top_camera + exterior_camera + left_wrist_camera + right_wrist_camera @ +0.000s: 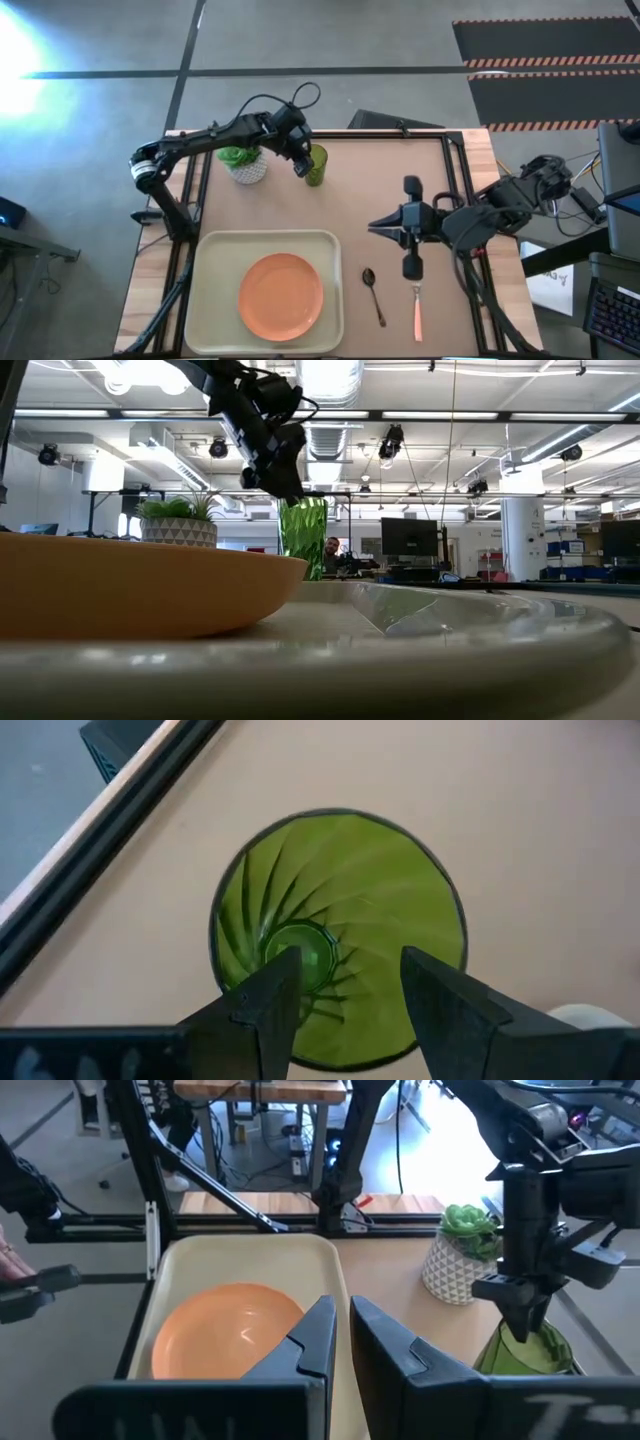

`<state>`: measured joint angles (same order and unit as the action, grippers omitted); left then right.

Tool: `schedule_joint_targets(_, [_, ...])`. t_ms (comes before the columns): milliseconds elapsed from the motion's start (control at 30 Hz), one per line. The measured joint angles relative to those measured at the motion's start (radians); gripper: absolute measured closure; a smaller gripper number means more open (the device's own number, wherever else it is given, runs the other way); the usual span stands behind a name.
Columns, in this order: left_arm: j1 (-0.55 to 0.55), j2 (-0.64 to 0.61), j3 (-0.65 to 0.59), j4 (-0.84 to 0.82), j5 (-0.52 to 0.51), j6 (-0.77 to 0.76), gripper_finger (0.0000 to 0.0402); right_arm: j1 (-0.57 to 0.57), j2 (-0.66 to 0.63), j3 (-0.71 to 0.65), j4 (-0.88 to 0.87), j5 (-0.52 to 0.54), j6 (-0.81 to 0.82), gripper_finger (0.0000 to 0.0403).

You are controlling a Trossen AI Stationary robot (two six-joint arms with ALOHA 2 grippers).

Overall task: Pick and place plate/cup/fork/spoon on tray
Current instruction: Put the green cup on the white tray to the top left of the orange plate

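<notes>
The olive-green cup stands upright on the table at the far side, next to a potted plant. My left gripper is open and points down right over the cup's mouth. In the low view its fingertips end about level with the cup's rim, and I cannot tell whether they touch it. The salmon plate lies in the cream tray at the near left. The dark spoon and the pink-handled fork lie on the table right of the tray. My right gripper hovers shut and empty, above the table right of the tray.
A white pot with a green plant stands just left of the cup, close to my left arm. Black frame rails run along the table's edges. Bare tabletop lies between the cup and the tray.
</notes>
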<state>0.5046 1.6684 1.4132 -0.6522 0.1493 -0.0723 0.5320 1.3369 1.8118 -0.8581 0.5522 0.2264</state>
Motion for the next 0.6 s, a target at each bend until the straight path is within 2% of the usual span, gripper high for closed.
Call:
schedule_joint_targets(233, [-0.009, -0.049, 0.051, -0.023, -0.009, 0.016, 0.0246, 0.000, 0.001, 0.000, 0.001, -0.001, 0.001, 0.0378])
schedule_joint_targets(400, [-0.006, -0.052, 0.148, -0.246, -0.156, 0.060, 0.0246, 0.000, 0.001, 0.000, 0.003, 0.000, 0.001, 0.0378])
schedule_joint_targets(500, [0.000, -0.050, 0.189, -0.323, -0.173, 0.061, 0.0246, 0.000, 0.001, 0.000, 0.003, 0.000, 0.001, 0.0378])
schedule_joint_targets(600, [0.000, -0.047, 0.209, -0.331, -0.173, 0.055, 0.0246, 0.000, 0.001, 0.000, 0.003, 0.000, 0.001, 0.0378])
